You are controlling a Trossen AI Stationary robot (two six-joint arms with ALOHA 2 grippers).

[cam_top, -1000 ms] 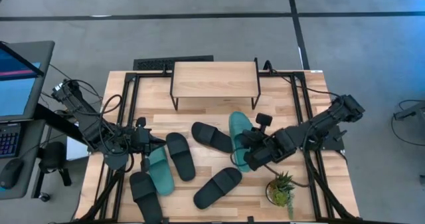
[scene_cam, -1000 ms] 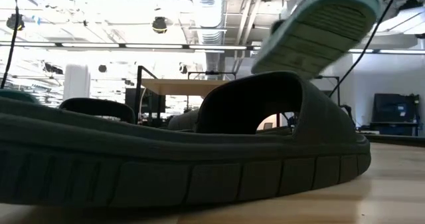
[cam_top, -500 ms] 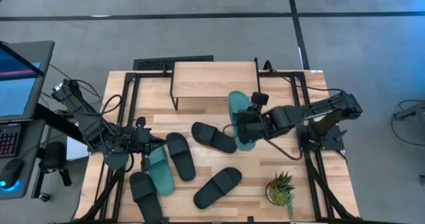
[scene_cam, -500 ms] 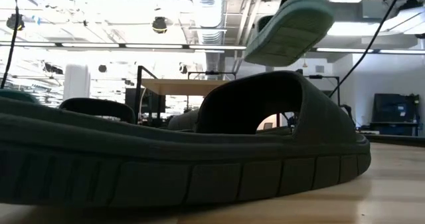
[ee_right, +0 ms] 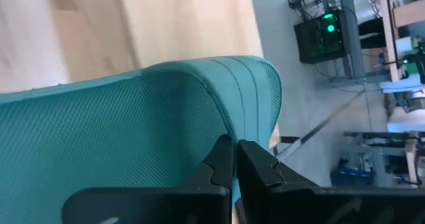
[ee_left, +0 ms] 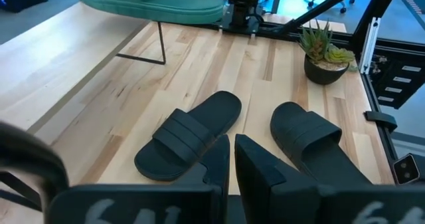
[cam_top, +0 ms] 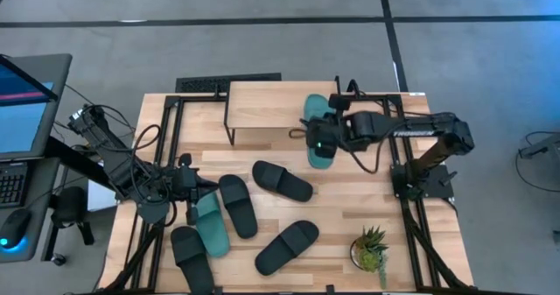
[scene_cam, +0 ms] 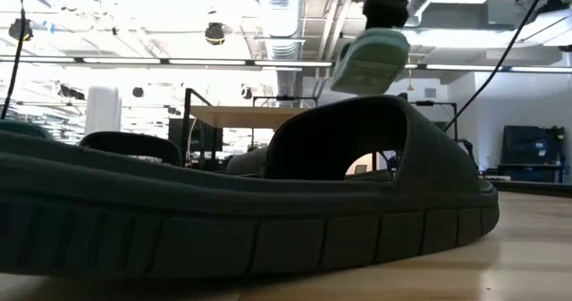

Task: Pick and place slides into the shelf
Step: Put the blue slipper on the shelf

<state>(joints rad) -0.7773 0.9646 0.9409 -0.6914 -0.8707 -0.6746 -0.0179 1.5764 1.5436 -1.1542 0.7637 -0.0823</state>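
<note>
My right gripper (cam_top: 325,137) is shut on a teal slide (cam_top: 318,130) and holds it in the air at the right end of the shelf (cam_top: 282,105), a low rack with a light wood top board and thin black legs. The low view shows this slide (scene_cam: 370,60) high above the table. My left gripper (cam_top: 194,188) waits shut over the table's left part, beside the second teal slide (cam_top: 211,227) and a black slide (cam_top: 237,205). Other black slides (cam_top: 282,180) (cam_top: 287,247) (cam_top: 191,256) lie flat on the table. My right gripper pinches the teal slide between its two fingers at the edge of the wide strap (ee_right: 222,121). The fingers come slanting down from the table's right side and lie across the slide. The slide is lifted clear of the table, its length running from near to far.
A small potted plant (cam_top: 371,249) stands near the table's near right corner. A black slide (scene_cam: 268,203) fills the foreground of the low view. Black frame rails (cam_top: 166,129) run along both sides of the table. A monitor and keyboard (cam_top: 22,111) stand beyond the left edge.
My right gripper has carried the teal slide from the middle of the table toward the far edge, up to the shelf's right end, still shut on it. The slide has stayed clear of the table and has levelled out from its earlier tilt.
</note>
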